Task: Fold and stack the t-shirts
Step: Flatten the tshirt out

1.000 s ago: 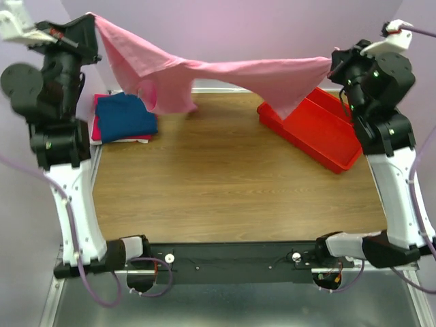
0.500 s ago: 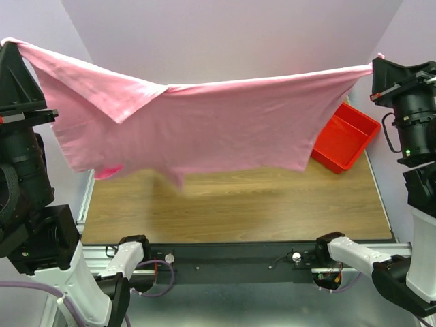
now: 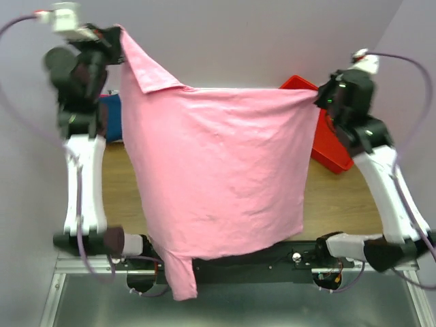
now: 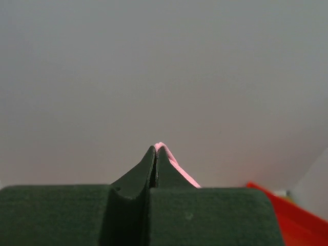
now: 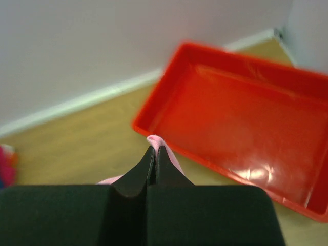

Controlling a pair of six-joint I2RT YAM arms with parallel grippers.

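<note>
My left tool (image 3: 120, 33) and my right tool (image 3: 320, 95) each pinch tight on a top corner of the light pink soft cloth t-shirt (image 3: 218, 170). It hangs spread between them, above the brown wooden tabletop (image 3: 340, 201). It is left of the rigid red plastic rectangular tray (image 3: 330, 146) and hides the tray's left edge.

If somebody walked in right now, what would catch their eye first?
The pink shirt, spread like a curtain across the middle of the top view, hiding most of the table. The left pincer and right pincer hold its top edge up, one at each end. Behind it at far right sits a bright red tray.
</note>
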